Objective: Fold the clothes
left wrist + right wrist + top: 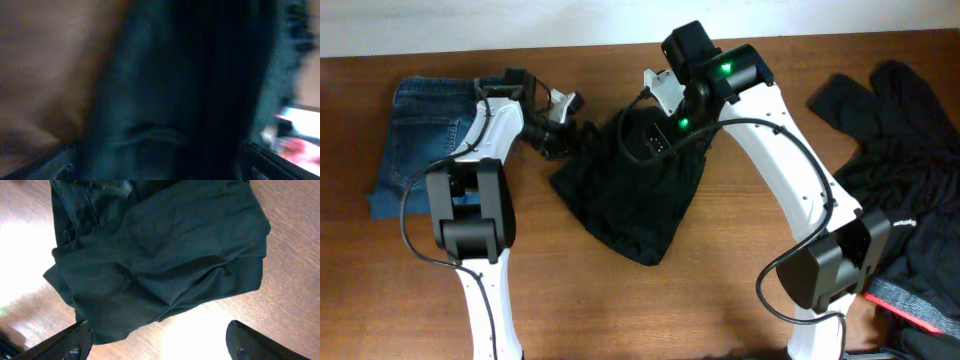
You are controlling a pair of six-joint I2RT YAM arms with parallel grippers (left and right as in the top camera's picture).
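- Black fingertips (70, 342) of the right gripper (161, 342) frame the bottom of its wrist view; they stand wide apart with nothing between them, hanging over the folded black trousers (630, 190).
- These trousers lie in a rough wedge in the middle of the table (720, 300). The broad end points toward the back edge and the narrow corner toward the front.
- Bare wood surrounds the wedge at the front and on both lower flanks, so there is open room there.
- At the wedge's upper left edge sits the left gripper (558, 125). Its wrist view is badly blurred and filled with dark cloth, but the fingers show at the far bottom corners, spread wide; no hold on the cloth is visible.
- Folded blue jeans (420, 140) lie at the table's left side, with the left arm crossing their right edge.
- A loose heap of black garments (910, 140) crowds the right side, beside the right arm's base, with a red-edged item (910, 305) below it.
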